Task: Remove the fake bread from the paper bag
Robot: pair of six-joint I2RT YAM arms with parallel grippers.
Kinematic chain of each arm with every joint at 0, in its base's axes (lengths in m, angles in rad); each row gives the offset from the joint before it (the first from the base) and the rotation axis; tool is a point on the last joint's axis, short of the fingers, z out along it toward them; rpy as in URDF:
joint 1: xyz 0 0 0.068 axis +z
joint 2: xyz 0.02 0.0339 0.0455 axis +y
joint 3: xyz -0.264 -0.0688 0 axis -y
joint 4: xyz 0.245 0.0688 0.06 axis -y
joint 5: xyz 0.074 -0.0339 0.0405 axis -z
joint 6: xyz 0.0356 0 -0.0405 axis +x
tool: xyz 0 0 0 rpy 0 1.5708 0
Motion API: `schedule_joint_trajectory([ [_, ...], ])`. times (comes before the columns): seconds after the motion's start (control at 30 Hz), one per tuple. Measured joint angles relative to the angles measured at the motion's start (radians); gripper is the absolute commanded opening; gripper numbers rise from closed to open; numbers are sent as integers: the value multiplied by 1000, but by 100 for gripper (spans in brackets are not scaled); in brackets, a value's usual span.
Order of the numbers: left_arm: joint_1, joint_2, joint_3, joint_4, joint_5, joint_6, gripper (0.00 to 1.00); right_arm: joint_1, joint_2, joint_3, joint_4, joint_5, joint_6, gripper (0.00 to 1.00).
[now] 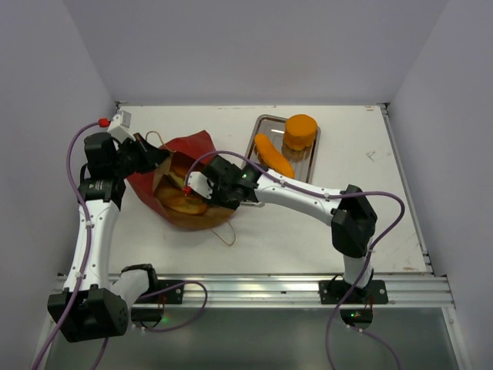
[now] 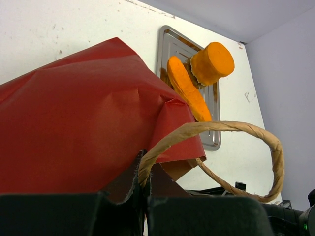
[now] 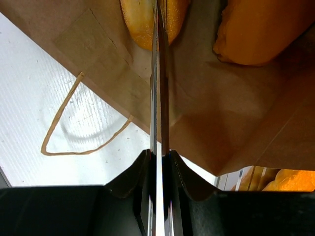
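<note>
The paper bag [image 1: 189, 150] lies on its side, red outside and brown inside, with its mouth toward the arms. My left gripper [image 1: 145, 154] is shut on the bag's cord handle [image 2: 216, 129] and holds the upper wall up; in the left wrist view the left gripper [image 2: 142, 169] pinches that cord. My right gripper [image 1: 202, 185] is at the bag's mouth. In the right wrist view the right gripper [image 3: 160, 152] is shut on a thin flat piece [image 3: 160, 73] seen edge-on; I cannot tell what it is. Golden fake bread pieces [image 3: 261, 29] lie inside.
A metal tray [image 1: 266, 123] stands at the back middle with a round orange bun [image 1: 300, 131] and a long baguette [image 1: 273, 156] on it. The bag's second cord handle [image 3: 59, 142] lies looped on the white table in front of the bag.
</note>
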Motion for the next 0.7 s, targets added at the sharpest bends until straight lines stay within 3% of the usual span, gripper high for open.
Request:
schedule_joint_trajectory([
  [0.7, 0, 10, 8, 1, -15, -2, 0, -42, -240, -76, -22, -78, -35, 0],
])
